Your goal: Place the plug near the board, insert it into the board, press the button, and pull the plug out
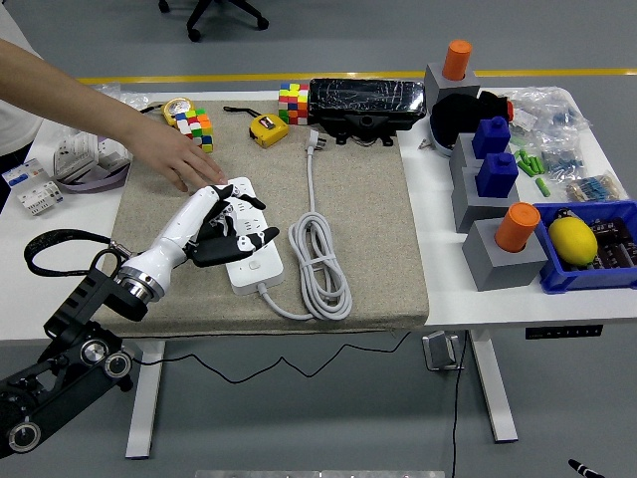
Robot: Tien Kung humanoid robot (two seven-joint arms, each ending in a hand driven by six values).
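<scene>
The white power strip lies on the beige mat, its far end under hands. My left hand reaches in from the lower left and hovers above the strip, fingers and thumb not yet closed on the black plug, which sits in the strip and is mostly hidden. The plug's black cable loops off to the left. A person's hand comes in from the upper left, its fingertips just above my hand at the strip's far end. The strip's button is in view at its near end.
The strip's white cord lies coiled to the right. At the mat's far edge are two colour cubes, a yellow tape measure and a black case. Grey blocks and a blue bin stand right.
</scene>
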